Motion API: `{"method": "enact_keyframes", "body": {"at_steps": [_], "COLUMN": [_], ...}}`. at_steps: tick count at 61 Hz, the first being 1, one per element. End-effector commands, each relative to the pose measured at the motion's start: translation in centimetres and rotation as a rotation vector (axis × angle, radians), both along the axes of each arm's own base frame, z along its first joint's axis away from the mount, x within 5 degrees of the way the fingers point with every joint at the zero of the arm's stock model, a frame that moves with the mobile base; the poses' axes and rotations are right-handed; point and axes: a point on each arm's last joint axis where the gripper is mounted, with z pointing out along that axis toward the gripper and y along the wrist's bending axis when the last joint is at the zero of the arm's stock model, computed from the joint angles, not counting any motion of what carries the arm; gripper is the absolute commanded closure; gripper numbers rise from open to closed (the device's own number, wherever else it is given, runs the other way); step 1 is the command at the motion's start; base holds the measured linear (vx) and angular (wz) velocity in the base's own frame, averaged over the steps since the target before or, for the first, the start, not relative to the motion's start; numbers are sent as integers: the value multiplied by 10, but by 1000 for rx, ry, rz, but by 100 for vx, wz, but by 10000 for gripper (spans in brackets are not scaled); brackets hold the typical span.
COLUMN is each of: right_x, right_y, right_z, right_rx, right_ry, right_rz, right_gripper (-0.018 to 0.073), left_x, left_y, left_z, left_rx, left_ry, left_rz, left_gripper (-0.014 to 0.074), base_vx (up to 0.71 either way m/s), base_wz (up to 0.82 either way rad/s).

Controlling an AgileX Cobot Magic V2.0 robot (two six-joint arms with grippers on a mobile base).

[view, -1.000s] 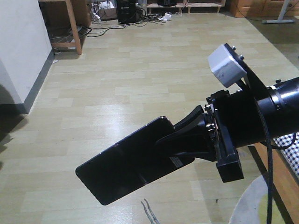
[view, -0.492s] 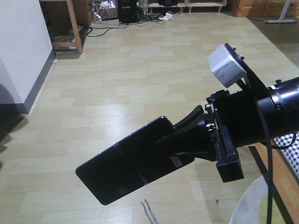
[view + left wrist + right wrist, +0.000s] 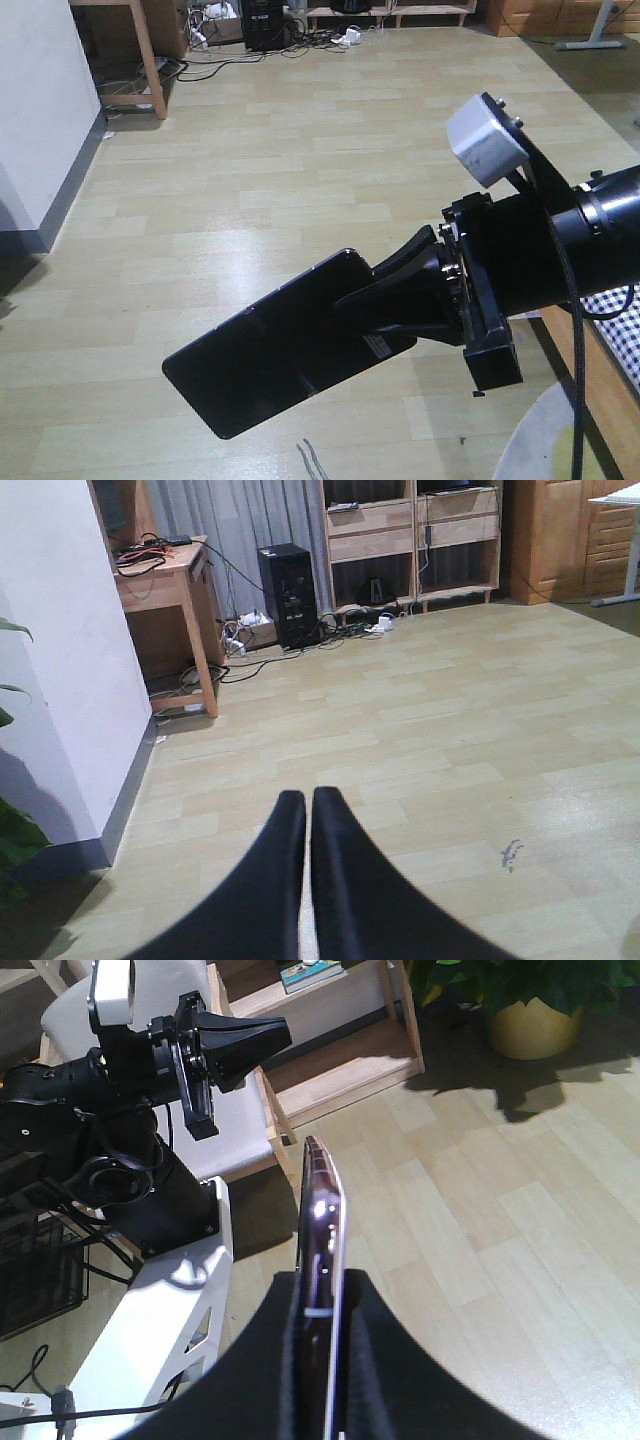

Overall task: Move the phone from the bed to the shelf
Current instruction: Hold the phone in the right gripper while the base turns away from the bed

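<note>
Above plank floor (image 3: 300,180): right tool (image 3: 355,283) clamps phone (image 3: 260,375); left tool (image 3: 308,798) closed; desk (image 3: 165,570), computer tower (image 3: 287,592) ahead.

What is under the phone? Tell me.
Plank floor shows below the phone, which the right gripper holds in the air. The floor straight behind the phone is covered, so anything lying there cannot be seen.

- Phone (image 3: 265,365), between the right gripper's fingers (image 3: 400,300): I read a glossy black face and a pinkish metal edge.
- Those fingers: smooth, matt black plastic.
- Floor (image 3: 250,180), beyond the fingertips: pale wood-look planks with a soft sheen.
</note>
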Motion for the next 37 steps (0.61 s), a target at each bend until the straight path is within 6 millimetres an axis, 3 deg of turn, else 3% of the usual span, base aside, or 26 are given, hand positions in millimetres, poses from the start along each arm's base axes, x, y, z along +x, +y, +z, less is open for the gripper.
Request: {"method": "enact_keyframes", "body": {"at_steps": [1,37], "right_x": [-11,-11], "right_y": [1,1], "right_z": [21,21], "right_rx": [96,96], "right_ry": [-6,-6], "right_rz": [50,50], "right_gripper": [561,561], "left_x": [-1,-1], "left_y": [0,0], "left_z": [14,14], "left_rx": [-17,-17], "left_ry": [-98,-98], "left_rz": [3,3], "left_gripper": [595,595], "base_vx": [7,7], "base_wz": [1,14]}}
